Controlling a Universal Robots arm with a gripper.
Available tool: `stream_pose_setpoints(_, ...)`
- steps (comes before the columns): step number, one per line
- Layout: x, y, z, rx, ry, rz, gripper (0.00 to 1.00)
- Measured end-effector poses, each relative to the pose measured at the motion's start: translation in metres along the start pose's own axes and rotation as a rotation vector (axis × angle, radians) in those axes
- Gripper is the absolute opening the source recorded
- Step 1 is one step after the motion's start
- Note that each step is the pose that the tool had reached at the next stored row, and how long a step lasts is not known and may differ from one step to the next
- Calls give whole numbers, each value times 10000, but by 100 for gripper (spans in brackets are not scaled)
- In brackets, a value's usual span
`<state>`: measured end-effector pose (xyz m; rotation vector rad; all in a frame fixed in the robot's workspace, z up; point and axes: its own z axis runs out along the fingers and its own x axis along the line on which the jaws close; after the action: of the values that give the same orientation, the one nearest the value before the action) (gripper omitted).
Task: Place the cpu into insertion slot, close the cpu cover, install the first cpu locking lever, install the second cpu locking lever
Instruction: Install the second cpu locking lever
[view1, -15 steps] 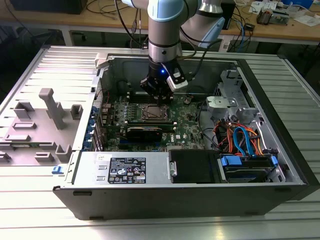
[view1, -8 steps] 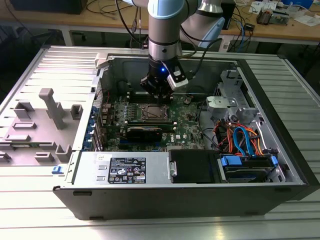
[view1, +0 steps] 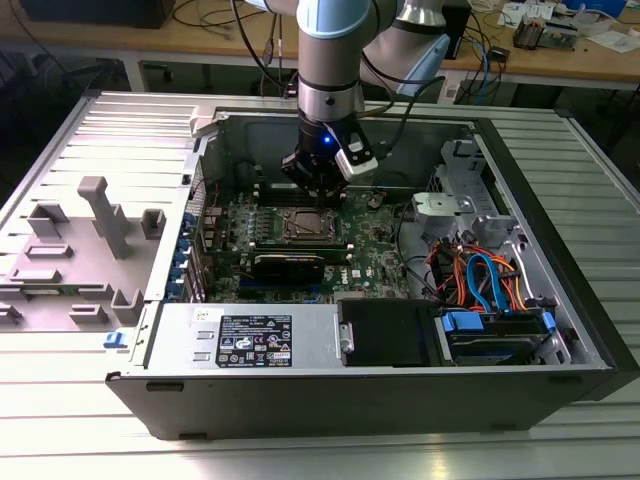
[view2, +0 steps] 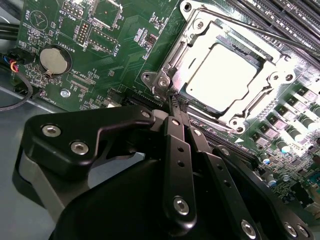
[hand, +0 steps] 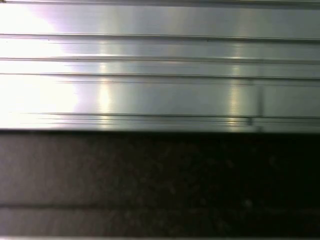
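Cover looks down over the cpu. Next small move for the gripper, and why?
Probably ease the gripper toward the thin lever rod. The cpu cover already lies flat over the cpu, the shut fingertips sit at a corner of the insertion slot, and that rod looks unlatched, though I can't be sure.

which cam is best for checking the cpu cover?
Second wrist view. The cpu cover lies flat over the socket, close up, with the shut claw tips at its edge. In the exterior view the cpu cover is a small square under the arm. The first wrist view faces ribbed metal.
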<state>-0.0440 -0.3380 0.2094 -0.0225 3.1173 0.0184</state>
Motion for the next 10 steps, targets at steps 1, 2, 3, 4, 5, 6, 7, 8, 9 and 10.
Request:
stream_pose_setpoints(1,0,0,0,1,0,0,11)
stream_pose_setpoints(2,0,0,0,1,0,0,11)
stream_pose_setpoints(3,-1,0,0,0,0,0,11)
stream_pose_setpoints(4,-1,0,0,0,0,0,11)
stream_pose_setpoints(5,-1,0,0,0,0,0,11)
stream_pose_setpoints(6,-1,0,0,0,0,0,11)
stream_pose_setpoints(7,-2,0,-1,0,0,0,11)
stream_pose_setpoints(8,-2,1,-14,1,0,0,11)
stream_pose_setpoints(9,-2,0,-32,2,1,0,11)
stream_pose_setpoints(10,-3,0,-51,1,0,0,11)
